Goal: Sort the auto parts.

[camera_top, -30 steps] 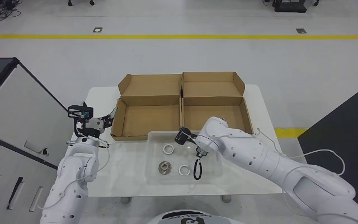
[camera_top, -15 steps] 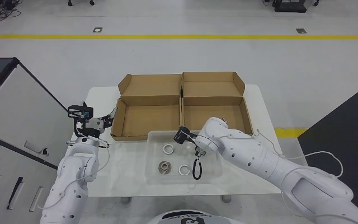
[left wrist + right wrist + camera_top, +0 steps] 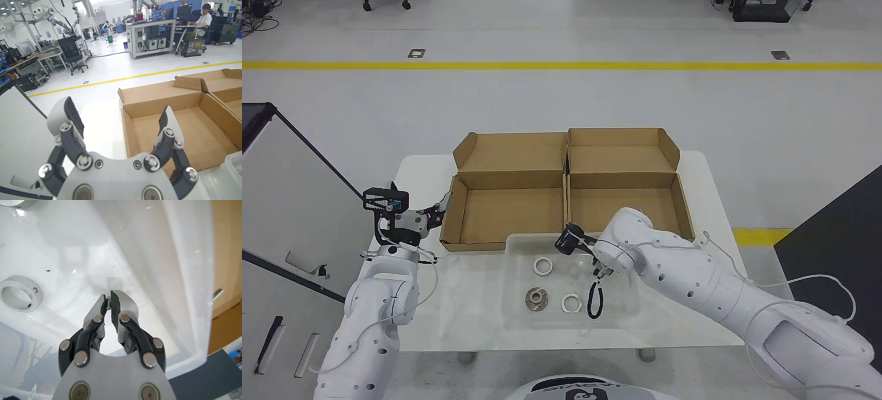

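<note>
Between the ribbed black pads point(image 3: 115, 306) of the right gripper point(image 3: 108, 294), which is pinched almost fully together, sits a small silver screw point(image 3: 108, 303). Only a short threaded length and one round end show, the rest being covered by the rubber. In the top view this gripper point(image 3: 603, 266) hangs low in the right half of the white plastic bin point(image 3: 514, 290), and the screw is too small to pick out. The bin's floor point(image 3: 132, 247) is glossy and smooth, with rounded, sloping walls. On it, left of the gripper, lies a machined aluminium collar point(image 3: 20, 294), a flat ring with a small threaded hole in its side. Another metal part point(image 3: 13, 202) is cut off at the frame edge. From above, the bin holds one pale ring point(image 3: 542, 266) on the far side, a second pale ring point(image 3: 571, 302) nearer, and a darker grey round part point(image 3: 535, 297). Which of them is the collar cannot be told. Past the bin wall a short silvery pin point(image 3: 218, 294) rests on brown cardboard, its kind unclear. Two open corrugated boxes stand side by side beyond the bin, the left box point(image 3: 507, 215) and the right box point(image 3: 622, 205). At the left edge of the white table point(image 3: 682, 170) the left gripper point(image 3: 117, 104) is spread wide and holds nothing, just beside the left box.
</note>
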